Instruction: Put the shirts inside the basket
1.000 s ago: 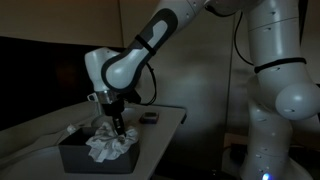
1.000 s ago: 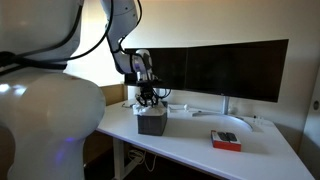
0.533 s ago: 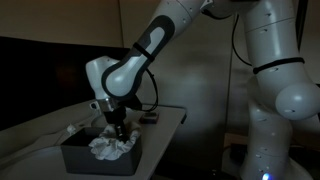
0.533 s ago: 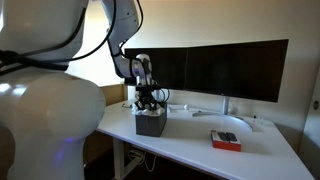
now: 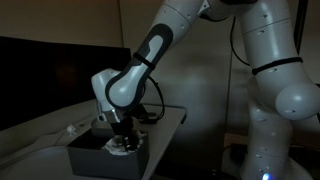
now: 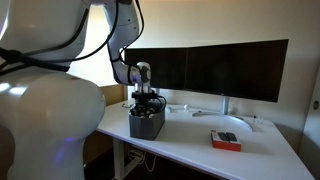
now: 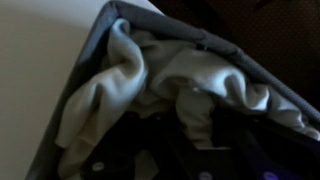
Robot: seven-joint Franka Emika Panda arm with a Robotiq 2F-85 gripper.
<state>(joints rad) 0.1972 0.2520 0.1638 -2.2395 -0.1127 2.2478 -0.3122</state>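
Observation:
A dark grey fabric basket (image 5: 95,157) stands on the white table and shows in both exterior views (image 6: 146,124). A pale, crumpled shirt (image 5: 127,146) lies inside it. In the wrist view the shirt (image 7: 125,75) fills the basket, whose rim (image 7: 205,38) runs across the top. My gripper (image 5: 123,140) reaches down into the basket (image 6: 146,106). Its dark fingers (image 7: 190,135) sit on either side of a fold of the shirt and appear shut on it.
Two dark monitors (image 6: 235,68) stand along the back of the table. A red and black box (image 6: 225,140) lies near the table's front corner. A small dark object (image 5: 150,117) lies behind the basket. A small white object (image 5: 72,129) lies beside the basket.
The gripper has moved down with the shirt, from above the basket rim into the basket. The shirt now sits lower inside, and the basket has shifted slightly.

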